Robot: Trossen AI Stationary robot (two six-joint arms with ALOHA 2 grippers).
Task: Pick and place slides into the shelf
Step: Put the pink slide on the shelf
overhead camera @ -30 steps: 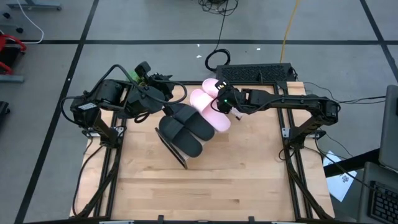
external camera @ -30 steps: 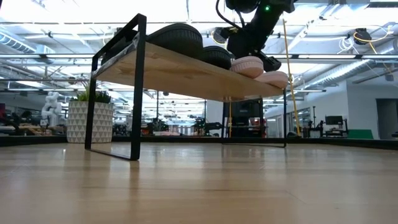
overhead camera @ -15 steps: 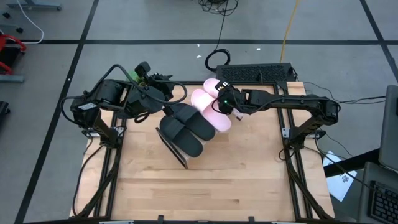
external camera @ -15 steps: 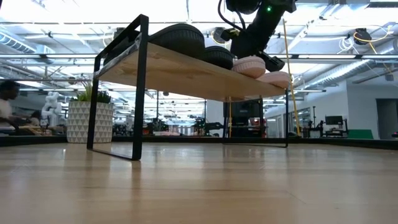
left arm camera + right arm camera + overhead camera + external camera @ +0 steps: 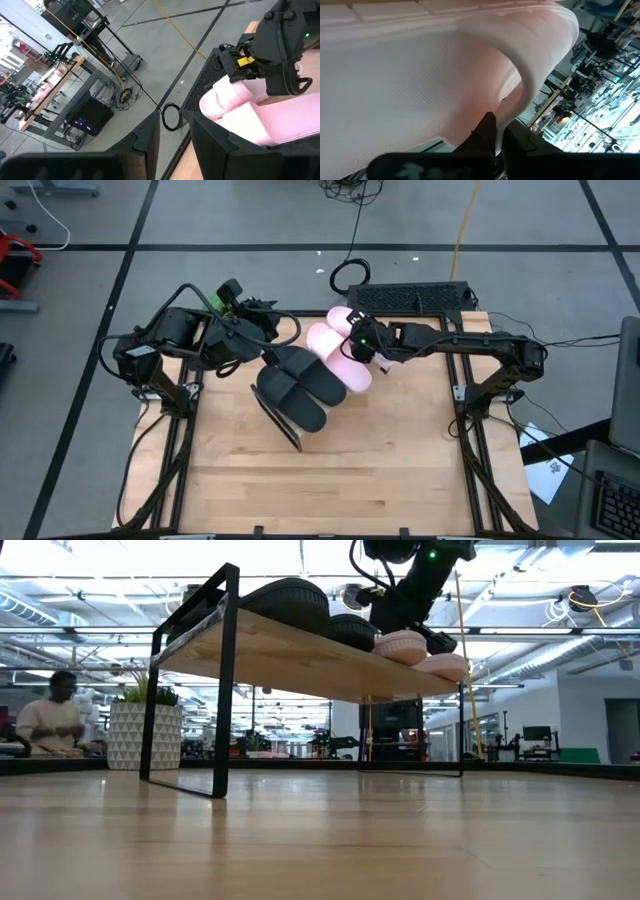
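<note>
All four slides lie on the shelf (image 5: 292,435) at centre frame in the high view: the black pair (image 5: 298,387) lower left, the pink pair (image 5: 335,352) upper right, long axes running diagonally. The right gripper (image 5: 358,340) sits at the far pink slide (image 5: 430,75), nearer than the left gripper (image 5: 262,330) waiting at the shelf's upper-left end. The right wrist view shows the right jaws narrow under the strap, probably pinching it. Left jaws: part open, empty.
</note>
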